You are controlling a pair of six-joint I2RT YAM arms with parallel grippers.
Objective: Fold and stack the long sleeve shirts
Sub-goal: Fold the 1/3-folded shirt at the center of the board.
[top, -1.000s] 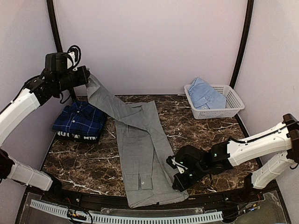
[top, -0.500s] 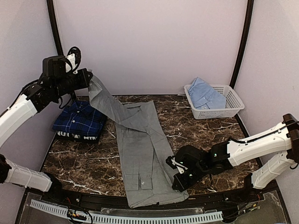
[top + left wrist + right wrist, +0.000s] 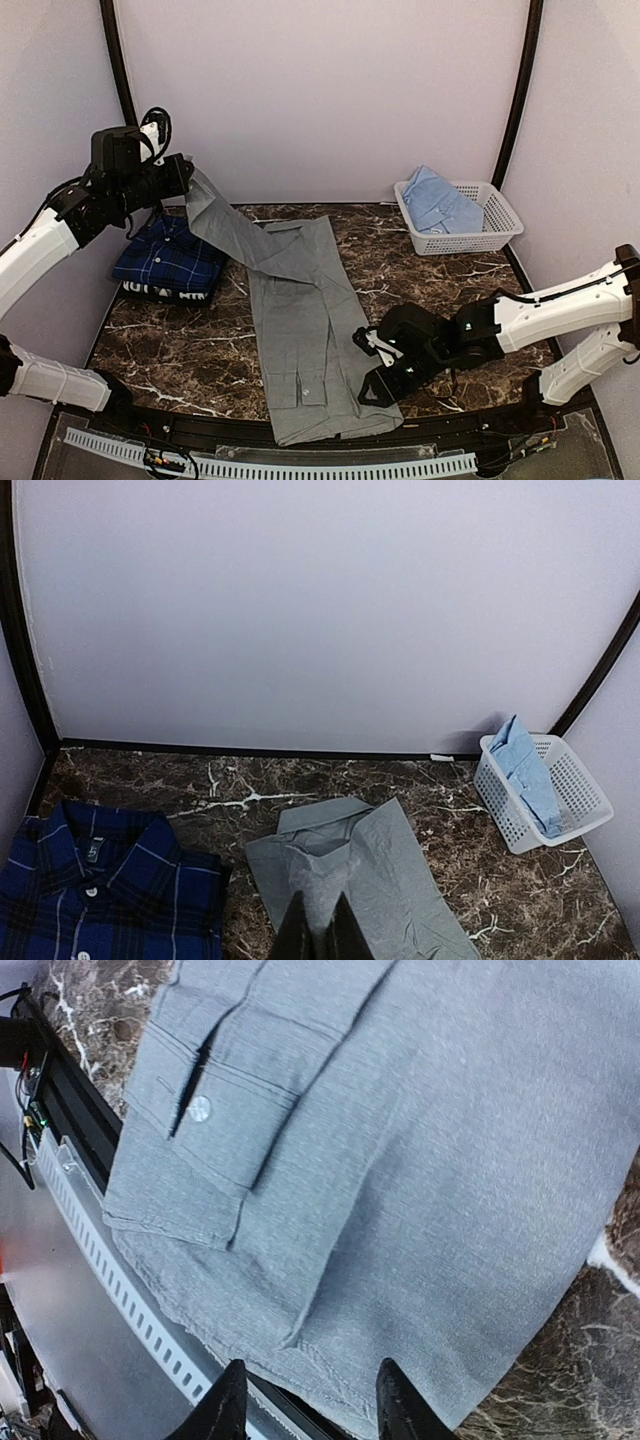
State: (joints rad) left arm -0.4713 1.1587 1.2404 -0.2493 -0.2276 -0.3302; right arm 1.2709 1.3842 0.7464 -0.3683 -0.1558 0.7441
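The grey long sleeve shirt (image 3: 300,320) lies lengthwise down the middle of the table, collar at the far end, buttoned cuff near the front edge. My left gripper (image 3: 188,172) is raised at the far left, shut on the shirt's sleeve, which hangs slanting down to the body. In the left wrist view the sleeve runs up between the left gripper's (image 3: 320,935) fingers above the grey shirt (image 3: 400,870). My right gripper (image 3: 375,385) is open at the shirt's near right hem. In the right wrist view that gripper (image 3: 310,1400) hovers over the grey cloth (image 3: 400,1160).
A folded navy plaid shirt (image 3: 170,258) lies at the left of the table, also in the left wrist view (image 3: 90,880). A white lattice basket (image 3: 495,225) at the far right holds a light blue shirt (image 3: 437,203). A perforated white rail (image 3: 110,1280) lines the front edge.
My right gripper has opened and let go of the grey shirt's hem, rising slightly. The left gripper has drifted a little, still holding the raised sleeve.
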